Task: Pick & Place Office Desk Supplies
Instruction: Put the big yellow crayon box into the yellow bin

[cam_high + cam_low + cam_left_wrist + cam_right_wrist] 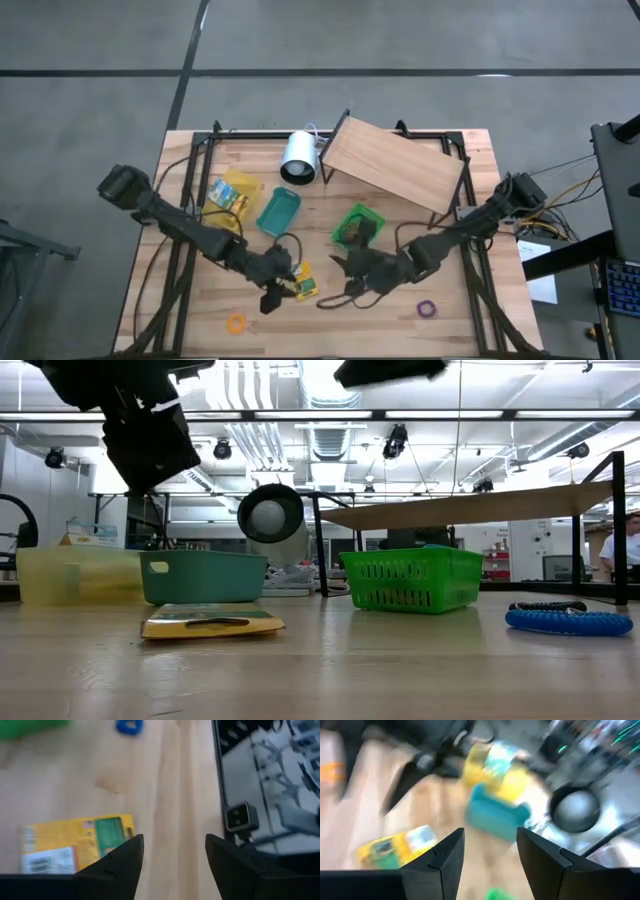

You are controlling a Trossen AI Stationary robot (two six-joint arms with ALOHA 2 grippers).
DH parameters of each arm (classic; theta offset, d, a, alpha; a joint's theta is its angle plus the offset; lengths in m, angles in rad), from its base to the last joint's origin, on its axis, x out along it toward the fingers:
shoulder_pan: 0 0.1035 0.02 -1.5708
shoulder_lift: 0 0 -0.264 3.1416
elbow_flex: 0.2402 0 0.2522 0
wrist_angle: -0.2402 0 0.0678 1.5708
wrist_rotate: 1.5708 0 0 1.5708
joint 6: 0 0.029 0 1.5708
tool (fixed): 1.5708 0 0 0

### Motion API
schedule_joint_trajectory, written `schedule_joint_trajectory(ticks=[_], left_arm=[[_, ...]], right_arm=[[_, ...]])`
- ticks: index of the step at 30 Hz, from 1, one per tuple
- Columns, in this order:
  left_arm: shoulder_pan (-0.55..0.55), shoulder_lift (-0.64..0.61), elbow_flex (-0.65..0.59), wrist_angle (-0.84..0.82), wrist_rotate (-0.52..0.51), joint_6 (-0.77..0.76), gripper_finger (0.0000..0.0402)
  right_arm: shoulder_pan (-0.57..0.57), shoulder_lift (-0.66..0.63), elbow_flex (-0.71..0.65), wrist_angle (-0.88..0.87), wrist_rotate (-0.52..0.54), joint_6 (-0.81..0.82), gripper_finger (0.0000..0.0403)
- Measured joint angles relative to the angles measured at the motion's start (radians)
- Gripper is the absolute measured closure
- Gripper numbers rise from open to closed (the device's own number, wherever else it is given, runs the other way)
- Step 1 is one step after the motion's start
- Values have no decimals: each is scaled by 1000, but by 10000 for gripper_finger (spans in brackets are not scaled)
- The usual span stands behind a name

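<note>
Yellow-and-green packet (303, 283) lies flat on the wooden surface (200, 310), near the front centre. The left tool (272, 296) hangs just beside it, over the surface. In the left wrist view its two dark fingers (122, 862) stand wide apart with bare wood between them; the packet (75, 851) lies partly behind one finger, and I cannot tell if they touch. Nothing is held.

Right tool (342, 272) hovers near the middle of the surface, between the packet and the green basket (357, 226). Its fingers (445, 857) are spread, nothing between them, touching nothing that I can see.

Other supplies: an orange rubber-band loop (236, 323) at the front left, a purple loop (427, 309) at the front right, both lying free and well apart from the tools. A blue loop (568, 621) shows in the low view, flat on the surface.

A teal bin (278, 211) and a yellow bin (232, 193) sit toward the back left; the yellow one holds some items. Behind them lie a white cylinder (298, 156) on its side and a slanted wooden board (393, 163).
</note>
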Motion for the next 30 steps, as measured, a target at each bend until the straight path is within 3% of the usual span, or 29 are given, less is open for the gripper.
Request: schedule_joint_trajectory(ticks=[4, 7, 11, 18, 22, 27, 30], left_arm=[[-2, -88, -79, 2, -118, -25, 183], [-1, -146, -140, 13, -156, -40, 183], [-1, -190, -192, 35, -156, -126, 183], [3, -201, -232, 35, -157, -226, 183], [10, -201, -231, 44, -181, -225, 183], [14, -202, -229, 59, -197, -225, 183], [14, -200, -229, 63, -201, -225, 183]], right_arm=[[3, 20, -27, 18, -168, 182, 225], [3, 52, -51, 67, -225, 270, 225], [4, 111, -62, 74, -213, 280, 225], [-8, 219, -29, 169, -83, 272, 234], [-7, 262, -4, 177, -72, 281, 279], [-5, 328, 64, 169, -101, 260, 374], [-5, 375, 99, 166, -109, 265, 388]])
